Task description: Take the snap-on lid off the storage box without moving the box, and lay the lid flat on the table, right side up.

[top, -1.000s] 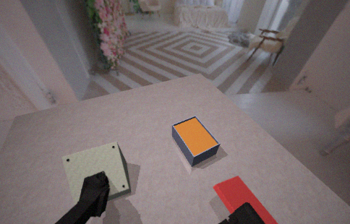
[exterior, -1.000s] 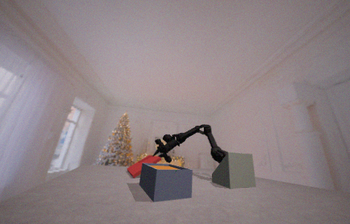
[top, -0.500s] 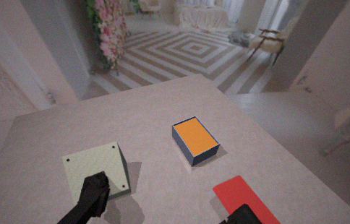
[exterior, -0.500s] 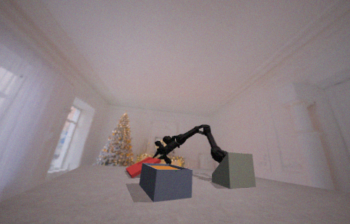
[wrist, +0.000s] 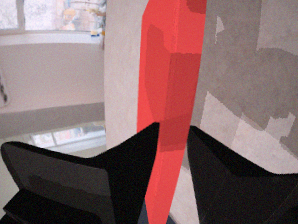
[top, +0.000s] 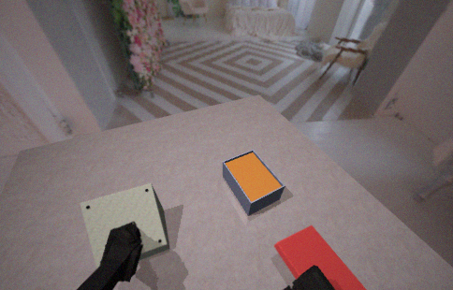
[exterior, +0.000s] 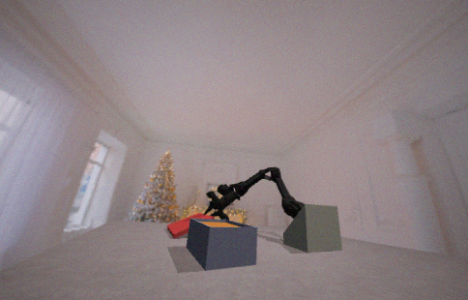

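The red lid (top: 314, 256) (exterior: 184, 225) (wrist: 172, 90) is off the box, at the table's near right, lying low and nearly flat. My gripper (wrist: 173, 129) (exterior: 215, 209) is shut on one edge of the lid. In the top view only its black body (top: 312, 281) shows at the bottom edge.
The arm's pale green base block (top: 124, 221) (exterior: 313, 227) stands at the left of the table, with the arm (top: 116, 259) rising from it. The table's right edge (top: 372, 187) runs close to the lid.
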`<state>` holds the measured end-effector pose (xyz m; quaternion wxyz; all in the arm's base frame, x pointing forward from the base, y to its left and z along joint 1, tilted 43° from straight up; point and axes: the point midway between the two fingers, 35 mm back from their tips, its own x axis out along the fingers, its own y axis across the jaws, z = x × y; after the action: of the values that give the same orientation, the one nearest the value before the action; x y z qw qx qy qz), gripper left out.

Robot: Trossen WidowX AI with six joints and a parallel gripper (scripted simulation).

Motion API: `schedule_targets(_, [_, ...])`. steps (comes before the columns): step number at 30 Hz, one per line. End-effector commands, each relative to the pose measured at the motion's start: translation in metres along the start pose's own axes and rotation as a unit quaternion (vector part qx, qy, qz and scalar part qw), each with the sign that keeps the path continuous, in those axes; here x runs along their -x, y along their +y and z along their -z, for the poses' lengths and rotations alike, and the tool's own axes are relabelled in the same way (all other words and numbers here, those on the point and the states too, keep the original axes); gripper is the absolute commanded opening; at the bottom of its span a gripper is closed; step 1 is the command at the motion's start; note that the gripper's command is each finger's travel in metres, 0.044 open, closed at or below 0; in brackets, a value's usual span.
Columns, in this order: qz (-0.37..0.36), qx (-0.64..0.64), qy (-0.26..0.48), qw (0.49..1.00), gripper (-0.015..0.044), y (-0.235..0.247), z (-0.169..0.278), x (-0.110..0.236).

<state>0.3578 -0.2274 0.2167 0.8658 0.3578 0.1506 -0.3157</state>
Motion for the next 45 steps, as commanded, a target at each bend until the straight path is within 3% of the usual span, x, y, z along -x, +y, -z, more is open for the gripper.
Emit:
schedule_targets(1, [0.011, 0.000, 0.008, 1.000, 0.0000, -0.010, 0.005, -0.008])
schedule_targets(14, [0.011, 0.000, 0.008, 1.000, 0.0000, -0.018, 0.005, -0.014])
schedule_targets(24, [0.011, 0.000, 0.008, 1.000, 0.0263, -0.009, -0.001, -0.007])
schedule_targets(26, [0.011, 0.000, 0.008, 1.000, 0.0275, -0.009, -0.001, -0.007])
schedule_targets(32, [0.011, 0.000, 0.008, 1.000, 0.0432, -0.016, 0.000, 0.001])
schedule_targets(45, [0.011, 0.001, 0.008, 1.000, 0.0440, -0.032, 0.000, 0.022])
